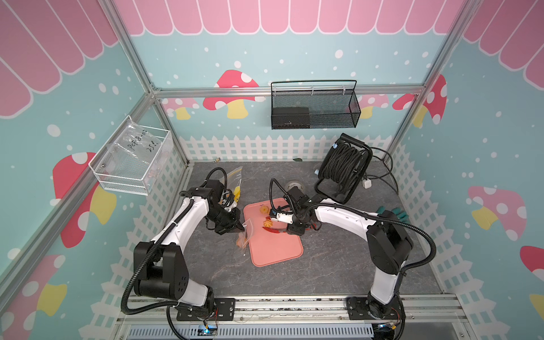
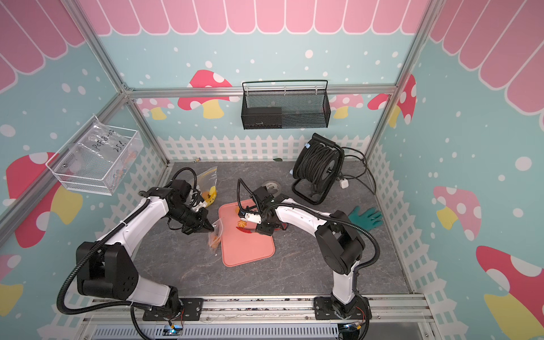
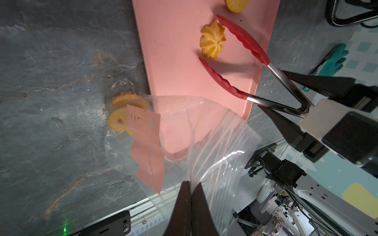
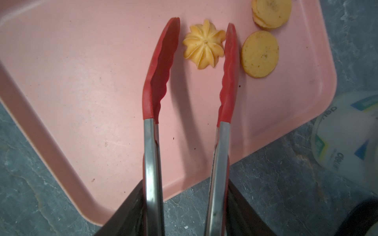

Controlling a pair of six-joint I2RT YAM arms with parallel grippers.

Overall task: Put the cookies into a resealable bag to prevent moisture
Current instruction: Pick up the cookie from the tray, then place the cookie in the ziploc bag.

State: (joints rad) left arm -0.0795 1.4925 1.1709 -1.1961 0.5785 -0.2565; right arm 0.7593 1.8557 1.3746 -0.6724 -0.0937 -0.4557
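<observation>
**Tongs spread around a cookie on the tray**

Our right gripper (image 3: 296,102) clamps the handles of the red-tipped tongs (image 4: 150,143). Their tips stand apart on either side of a swirled cookie (image 4: 203,44) on the pink tray (image 4: 81,81), and round cookies (image 4: 259,54) lie just beside it. Our left gripper (image 3: 190,188) is pinched tight on the rim of the clear bag (image 3: 204,126) at the tray's edge, with more cookies (image 3: 122,114) inside.

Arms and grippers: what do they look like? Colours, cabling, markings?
Left arm and right arm match: white link shells, black joint housings, black base plates. A black corrugated conduit loops along each. Left gripper and right gripper are black with tapered, wedge-shaped jaws. A white block sits at the right wrist. No legible markings.
</observation>
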